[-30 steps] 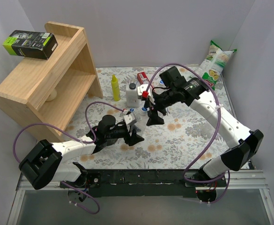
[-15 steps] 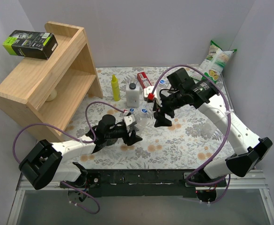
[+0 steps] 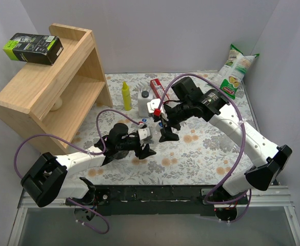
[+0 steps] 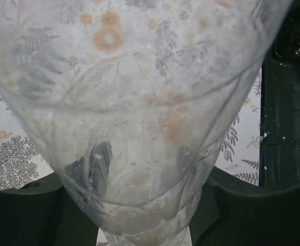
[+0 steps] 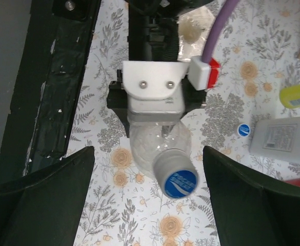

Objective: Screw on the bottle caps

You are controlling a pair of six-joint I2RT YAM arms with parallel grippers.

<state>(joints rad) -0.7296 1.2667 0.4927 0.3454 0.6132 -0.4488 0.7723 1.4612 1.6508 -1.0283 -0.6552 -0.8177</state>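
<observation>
My left gripper (image 3: 141, 145) is shut on a clear bottle (image 3: 146, 135) and holds it tilted above the floral table. The bottle fills the left wrist view (image 4: 139, 128), squeezed between my dark fingers (image 4: 242, 210). In the right wrist view the bottle (image 5: 157, 148) wears a blue cap (image 5: 176, 178) on its neck. My right gripper (image 5: 150, 205) is wide open and empty, just above the capped neck, and it also shows in the top view (image 3: 165, 128). A loose blue cap (image 5: 243, 129) lies on the table near the white bottle, and it also shows in the top view (image 3: 144, 121).
A white black-capped bottle (image 3: 145, 103), a yellow bottle (image 3: 126, 96) and a red box (image 3: 157, 86) stand at the back middle. A wooden shelf (image 3: 52, 87) with a black box (image 3: 33, 47) is at the left. A chips bag (image 3: 235, 69) leans at the back right.
My right gripper swung out to the right, then came back left over the held bottle's neck. My left gripper has shifted the bottle slightly.
</observation>
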